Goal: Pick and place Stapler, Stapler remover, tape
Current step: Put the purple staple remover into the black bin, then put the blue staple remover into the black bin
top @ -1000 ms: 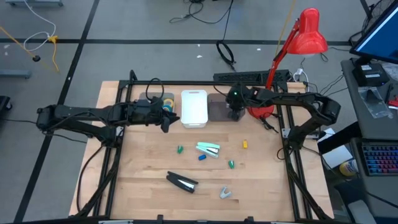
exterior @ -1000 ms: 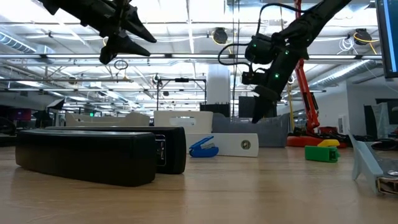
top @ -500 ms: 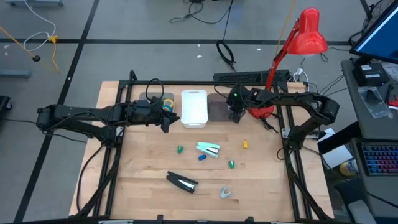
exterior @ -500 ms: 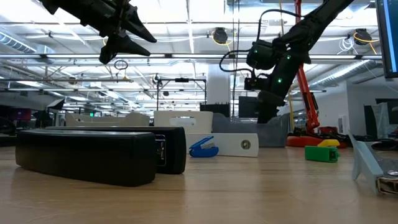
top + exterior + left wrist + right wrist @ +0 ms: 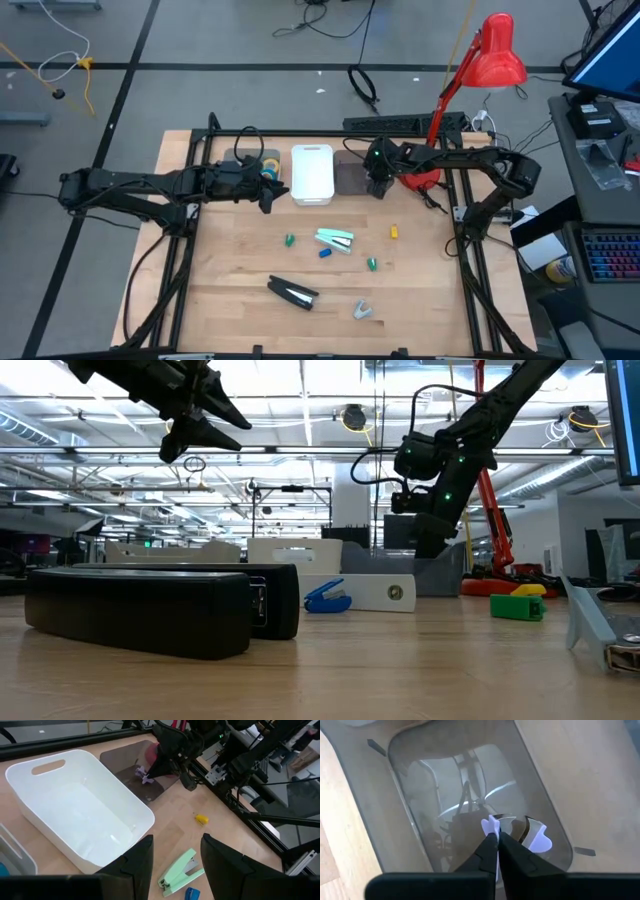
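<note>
The right gripper point(image 5: 496, 851) reaches down into the grey bin point(image 5: 352, 178), fingers pinched on a lilac staple remover point(image 5: 492, 827). The left gripper point(image 5: 172, 865) hovers beside the white bin point(image 5: 312, 176), fingers parted around nothing. On the wooden table point(image 5: 230, 270) lie a green stapler point(image 5: 336, 239), a black stapler point(image 5: 293, 292) and another remover point(image 5: 361, 310); tape rolls point(image 5: 270, 167) sit behind the left arm.

**Four viewpoints on one table**

The high view looks straight down on the whole wooden table point(image 5: 240, 270). The low view sits at tabletop level, facing the room. The left wrist view looks across the table, the right one down into the bin from close above; both share the grey bin point(image 5: 131, 767) point(image 5: 420, 780).
</note>
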